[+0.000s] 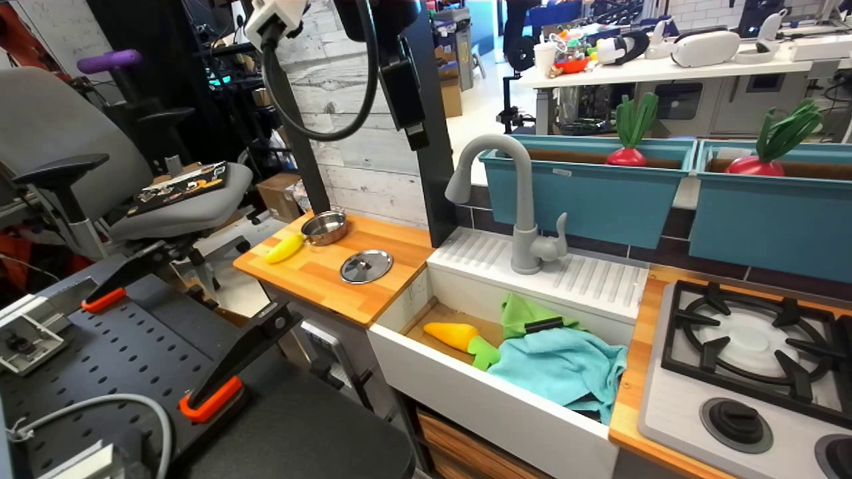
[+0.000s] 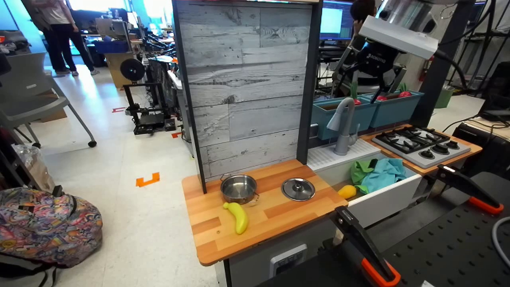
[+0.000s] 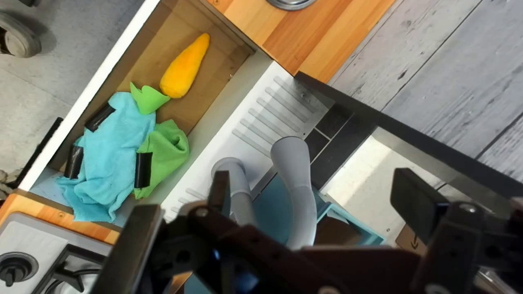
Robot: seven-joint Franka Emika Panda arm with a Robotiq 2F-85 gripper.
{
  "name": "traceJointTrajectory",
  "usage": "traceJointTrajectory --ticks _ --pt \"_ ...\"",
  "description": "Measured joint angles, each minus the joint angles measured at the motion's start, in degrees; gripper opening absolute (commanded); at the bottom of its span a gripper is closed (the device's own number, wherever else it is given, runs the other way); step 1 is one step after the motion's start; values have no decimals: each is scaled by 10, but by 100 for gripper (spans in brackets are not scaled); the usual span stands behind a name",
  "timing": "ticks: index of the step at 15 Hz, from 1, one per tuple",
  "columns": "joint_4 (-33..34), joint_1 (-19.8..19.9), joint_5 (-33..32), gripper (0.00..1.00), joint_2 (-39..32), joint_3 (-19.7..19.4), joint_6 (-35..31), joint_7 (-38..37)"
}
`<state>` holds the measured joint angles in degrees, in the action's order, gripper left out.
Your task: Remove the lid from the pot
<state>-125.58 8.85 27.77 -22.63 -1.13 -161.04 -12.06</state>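
1. Hanging high near the curved grey faucet [image 3: 302, 200], the Robotiq gripper [image 2: 358, 91] overlaps the teal planters [image 2: 366, 118] in an exterior view. Its fingers [image 3: 414, 200] are spread wide, and in the wrist view the faucet shows through the gap between them.
2. Flat on the butcher-block countertop [image 1: 313, 286] lies the round metal lid [image 1: 366, 267], knob up, between the silver pot [image 1: 325, 231] and the white sink [image 1: 479, 406], apart from the pot. A slice of its rim reaches into the top of the wrist view.
3. Near the whitewashed plank panel [image 2: 247, 79], the pot stands upright and uncovered; both exterior views show its shiny interior and small loop handles.
4. A yellow banana [image 2: 240, 218] rests just beside the pot, one end pointing toward it; whether they touch, I cannot tell.
5. Inside the sink are a crumpled turquoise towel [image 3: 110, 155], a green cloth [image 3: 165, 153] with a black band, and a yellow-orange plush vegetable [image 3: 186, 67], a green piece at its wide end.
6. Past the sink sits a gas stovetop [image 1: 665, 399] with black grates. Red radishes [image 1: 626, 157] with green leaves stand in the planters.
7. Two black-and-orange clamps [image 1: 249, 346] sit at the edge of a dark perforated board [image 1: 133, 346].
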Motion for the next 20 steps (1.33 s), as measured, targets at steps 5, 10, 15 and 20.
traceJointTrajectory --ticks 5,10,15,20 --pt "54 3 -2 100 -55 -6 -12 -9" --pt "110 -1 -7 100 -107 -6 -25 -25" --pt "159 -11 -25 75 -155 -13 -24 -58" --pt "183 -14 -38 42 -179 -17 -22 -65"
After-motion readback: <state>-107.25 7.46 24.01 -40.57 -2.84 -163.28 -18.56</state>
